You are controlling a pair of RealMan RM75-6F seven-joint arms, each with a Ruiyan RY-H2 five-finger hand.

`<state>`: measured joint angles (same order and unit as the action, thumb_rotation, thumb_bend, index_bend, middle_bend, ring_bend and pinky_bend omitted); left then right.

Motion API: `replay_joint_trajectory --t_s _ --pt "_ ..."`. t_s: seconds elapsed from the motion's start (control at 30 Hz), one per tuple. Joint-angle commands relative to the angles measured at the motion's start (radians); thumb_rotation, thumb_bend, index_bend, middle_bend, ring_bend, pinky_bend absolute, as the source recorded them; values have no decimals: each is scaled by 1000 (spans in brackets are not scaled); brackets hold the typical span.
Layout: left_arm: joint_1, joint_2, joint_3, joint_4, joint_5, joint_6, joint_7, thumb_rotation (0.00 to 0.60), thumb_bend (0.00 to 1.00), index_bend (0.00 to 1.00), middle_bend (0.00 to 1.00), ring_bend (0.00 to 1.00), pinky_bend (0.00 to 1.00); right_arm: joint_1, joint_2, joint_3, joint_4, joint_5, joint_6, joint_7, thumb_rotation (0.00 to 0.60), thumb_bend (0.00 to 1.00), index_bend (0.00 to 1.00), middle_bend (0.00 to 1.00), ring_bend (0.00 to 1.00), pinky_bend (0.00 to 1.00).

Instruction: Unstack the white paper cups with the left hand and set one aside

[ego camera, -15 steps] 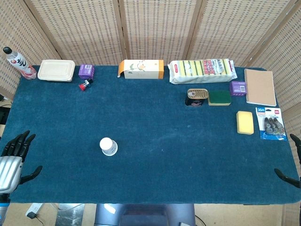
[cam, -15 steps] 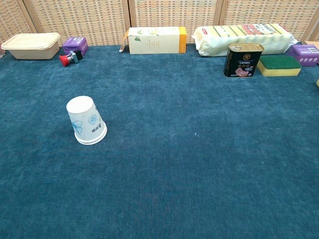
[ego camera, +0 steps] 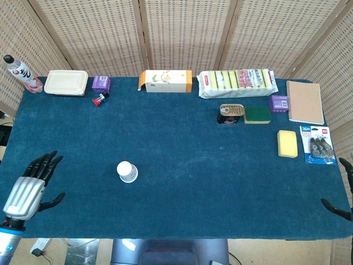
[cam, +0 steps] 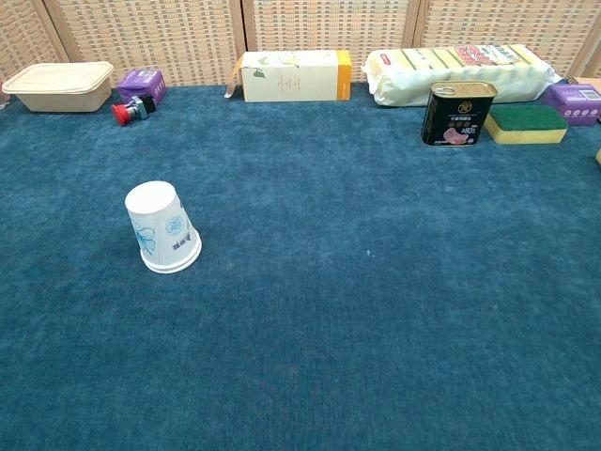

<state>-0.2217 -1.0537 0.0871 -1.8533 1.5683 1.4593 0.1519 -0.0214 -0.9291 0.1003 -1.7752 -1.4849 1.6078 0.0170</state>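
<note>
light: bright, even, diffuse | shadows: faint, soft | glare: none | focus: sharp both views | distortion: mild edge bowing of surface (ego camera: 182,138), head view

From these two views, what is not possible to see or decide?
- Cups: how many are stacked cannot be told; the outer one hides any inside, both views.
- Right hand: head view's right edge cuts it; open or shut unclear.
- Left hand: absent from chest view.

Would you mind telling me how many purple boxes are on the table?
2. One purple box sits at the far left beside the beige container; the other purple box lies far right, next to the notebook. None appears hidden.
</note>
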Motion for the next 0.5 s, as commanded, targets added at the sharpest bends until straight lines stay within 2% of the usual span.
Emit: replay_joint_trajectory --t_s 0.03,0.17,0.27,0.5 --pt "-123 39 -58 -58 -81 -200 19 600 218 0 0 0 83 0 1 1 -1 2 -1 0 600 14 94 0 0 0" --pt "-229 49 -110 -110 -218 -378 80 600 218 0 0 0 82 2 2 2 2 7 -7 7 600 14 94 0 0 0" --pt "-290 37 -138 -116 -301 -460 140 600 218 0 0 0 82 3 4 3 3 9 -10 14 600 14 94 0 0 0" --pt "-391 -17 -176 -120 -506 -543 271 600 218 0 0 0 83 2 9 4 3 12 -12 28 600 14 95 0 0 0"
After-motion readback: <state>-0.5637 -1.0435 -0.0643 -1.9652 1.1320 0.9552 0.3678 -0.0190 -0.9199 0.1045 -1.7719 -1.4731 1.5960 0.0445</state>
